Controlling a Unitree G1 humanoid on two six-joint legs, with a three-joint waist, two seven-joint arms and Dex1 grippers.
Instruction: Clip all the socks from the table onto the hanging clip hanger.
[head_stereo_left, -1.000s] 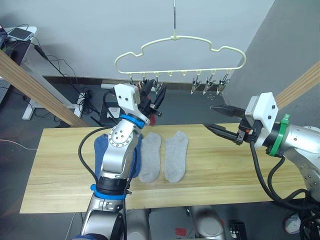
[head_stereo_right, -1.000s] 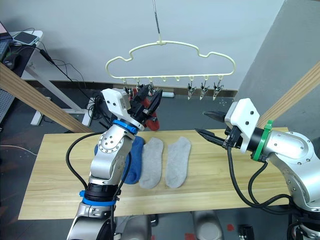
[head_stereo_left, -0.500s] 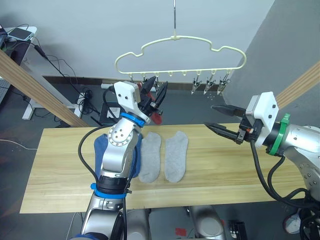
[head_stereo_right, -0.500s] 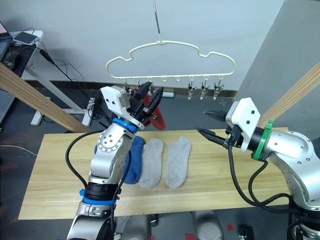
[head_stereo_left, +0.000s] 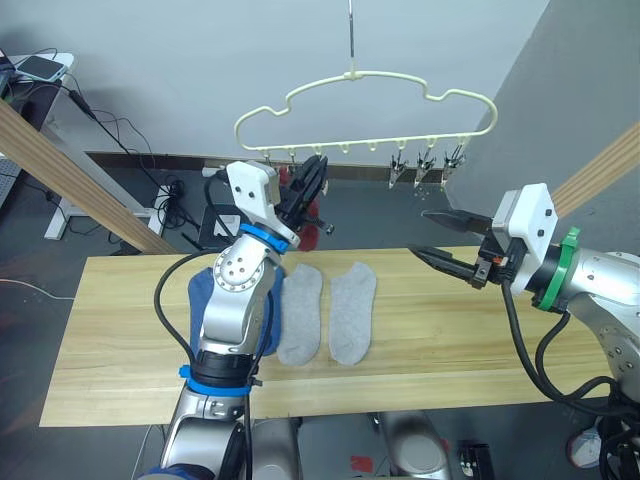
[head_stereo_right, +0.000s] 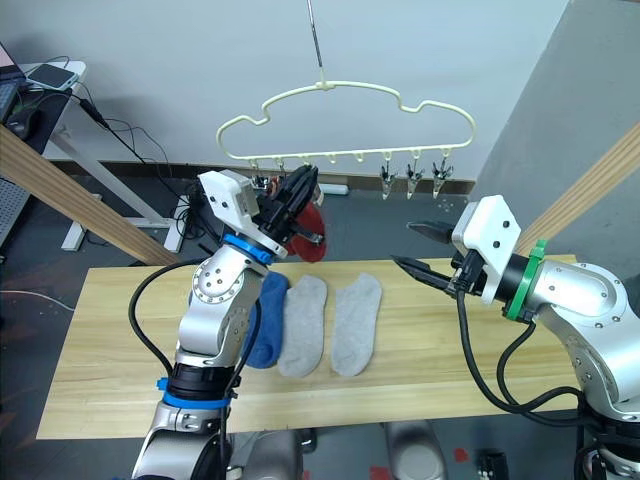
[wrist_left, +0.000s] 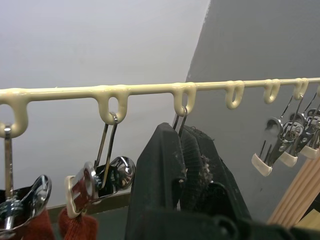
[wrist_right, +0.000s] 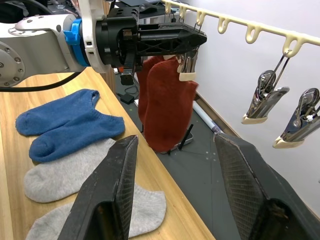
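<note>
Two rust-red socks (wrist_right: 167, 107) hang clipped; two blue (wrist_right: 70, 125) and two grey (head_stereo_left: 325, 310) wait on the tabletop (head_stereo_left: 450, 340). Left pincer (head_stereo_right: 300, 190) closed at the hanger (head_stereo_left: 370, 100); right pincer (head_stereo_left: 432, 234) at three o'clock gapes empty.

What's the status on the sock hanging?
Left tool shut, up at the hanger clips. Right tool open, idle over the table. Two red socks clipped; two blue, two grey on table. Nothing blocking.

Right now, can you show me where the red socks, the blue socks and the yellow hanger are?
red socks (wrist_right: 167, 112), right wrist view, middle of the front sock hanging from its clip.
blue socks (wrist_right: 70, 127), right wrist view, where the two lie together on the table.
yellow hanger (head_stereo_left: 365, 78), left eye view, top of its wavy outline.
</note>
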